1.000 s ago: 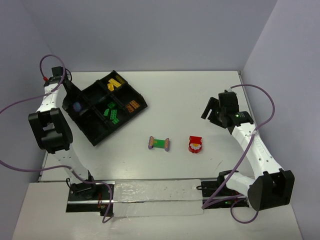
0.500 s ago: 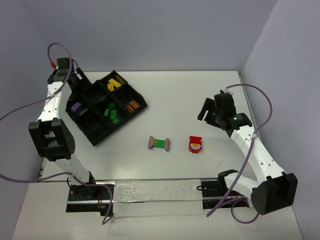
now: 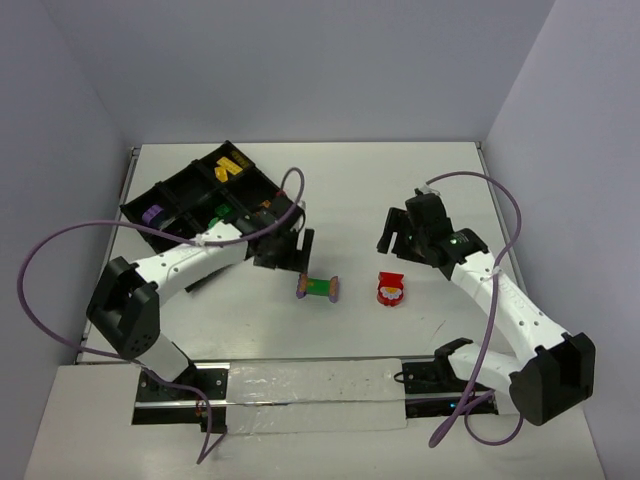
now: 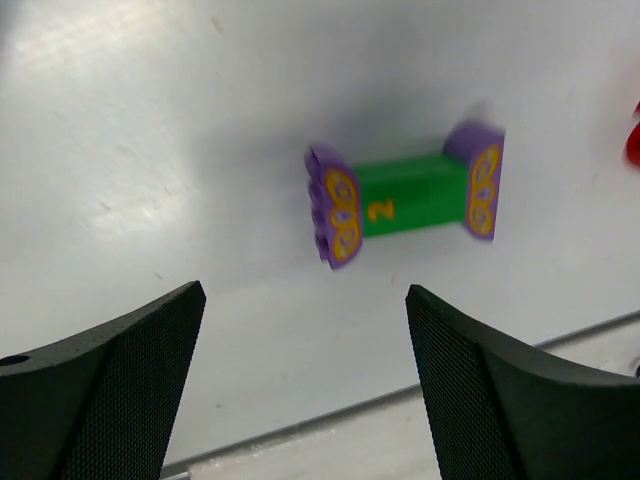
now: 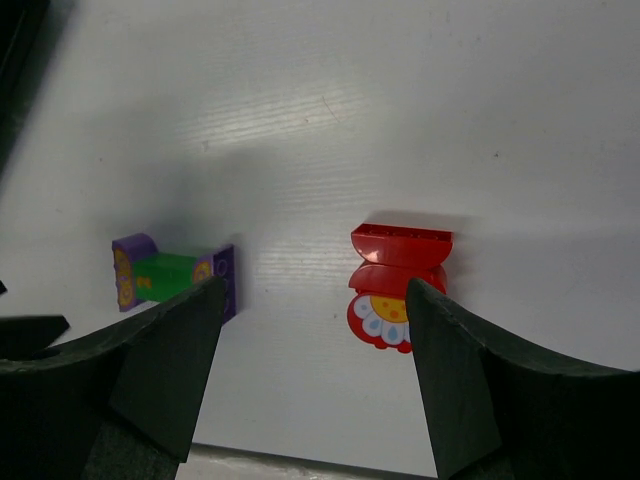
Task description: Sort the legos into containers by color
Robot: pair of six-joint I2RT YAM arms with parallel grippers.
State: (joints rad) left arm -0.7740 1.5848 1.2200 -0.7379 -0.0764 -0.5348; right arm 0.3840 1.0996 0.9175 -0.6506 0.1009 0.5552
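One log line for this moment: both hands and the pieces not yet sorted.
left hand: open, empty, facing purple-ended green bar | right hand: open, empty, facing red-and-white brick | both pieces: on table, outside black tray

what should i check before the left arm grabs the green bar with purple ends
1. Left end effector open and empty: ok.
2. Green plastic bar brick with purple ends lying free, ahead of the open jaws: ok.
3. Red-and-white plastic brick apart from the bar: ok.
4. Right end effector open, apart from the left one: ok.
5. Matching compartment in the black plastic divided tray: cannot tell, the left arm hides part of it.
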